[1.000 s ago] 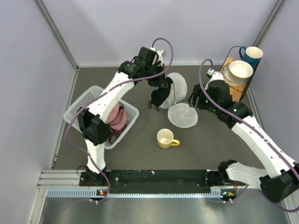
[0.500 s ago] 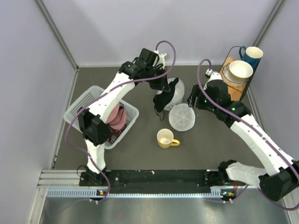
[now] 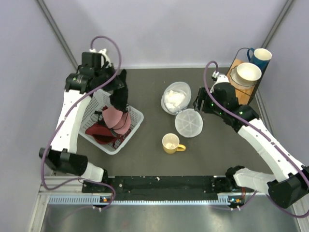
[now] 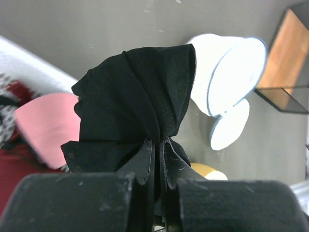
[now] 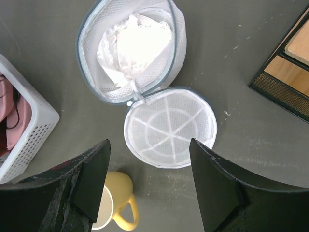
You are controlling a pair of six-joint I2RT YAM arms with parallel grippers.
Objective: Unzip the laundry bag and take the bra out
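The laundry bag (image 3: pixel 189 123) lies unzipped at mid-table, its ribbed half flat and its other half (image 5: pixel 133 48) holding crumpled white fabric. The black bra (image 4: pixel 135 106) hangs from my left gripper (image 4: pixel 157 142), which is shut on a pinch of its fabric. In the top view that gripper (image 3: pixel 122 85) and the bra (image 3: pixel 118 96) are over the white basket (image 3: pixel 136 117), left of the bag. My right gripper (image 5: pixel 148 145) hovers open well above the table at the right of the bag, with nothing between its fingers.
The basket holds pink (image 3: pixel 116 121) and dark red (image 3: pixel 99 131) garments. A yellow mug (image 3: pixel 170 143) stands in front of the bag. A wooden rack (image 3: pixel 244 82) at the back right carries a white bowl (image 3: pixel 248 72) and a blue cup (image 3: pixel 260 55).
My left arm has swung left from the bag to above the basket, carrying the black bra out. The bag's domed half now lies back open. The right arm has not moved.
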